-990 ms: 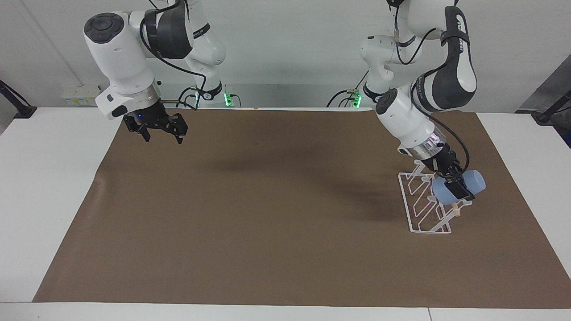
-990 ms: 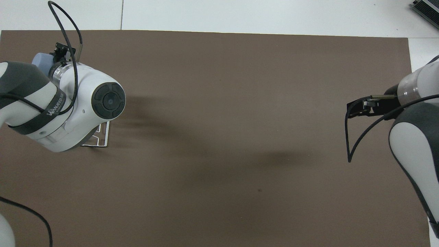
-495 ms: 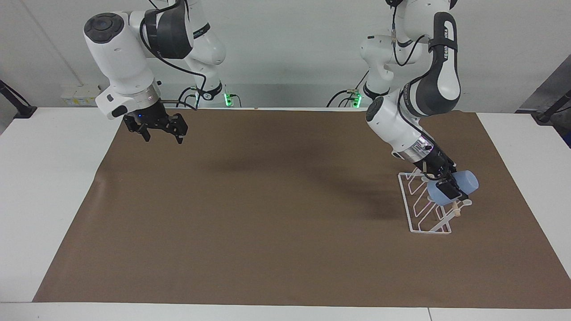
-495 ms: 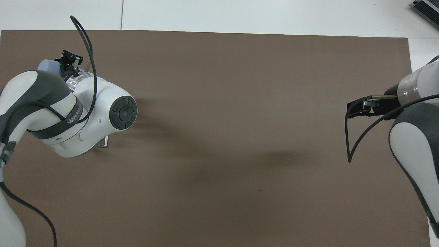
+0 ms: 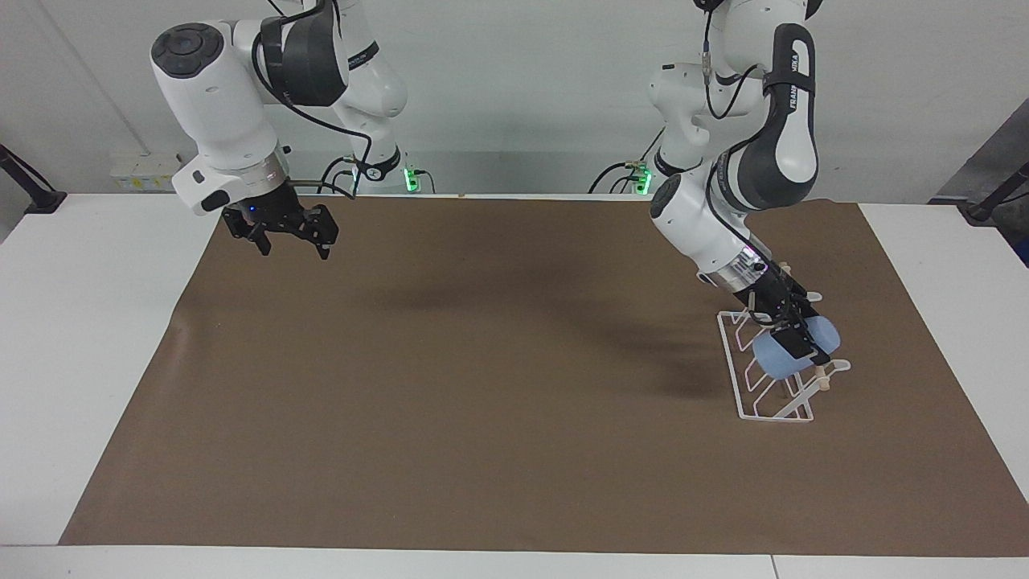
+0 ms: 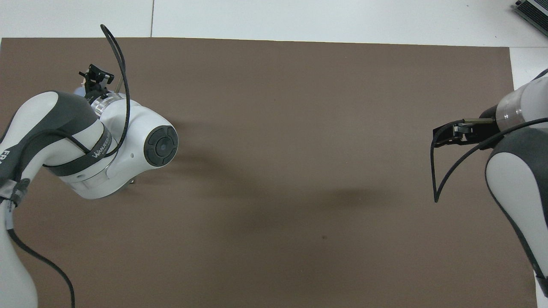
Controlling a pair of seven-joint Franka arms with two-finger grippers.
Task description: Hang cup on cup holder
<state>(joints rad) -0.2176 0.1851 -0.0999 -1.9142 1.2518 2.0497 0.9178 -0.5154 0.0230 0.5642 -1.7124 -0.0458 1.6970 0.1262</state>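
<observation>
Lying tilted on white wire cup holder point(image 5: 764, 378), smooth tapered cup point(image 5: 784, 354) w/ left tool point(image 5: 792, 338) — grip unclear.

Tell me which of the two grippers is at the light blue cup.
The left gripper: it is at the light blue plastic cup on the white wire cup holder. The right gripper waits over the brown mat's side.

facing view: high, across the table, looks at both arm bases, wide | overhead view: high above the robots' end, looks steeply down and forward, wide | shared: brown mat point(image 5: 482, 386) point(image 6: 278, 171) on white table point(image 5: 80, 322), half a turn apart
</observation>
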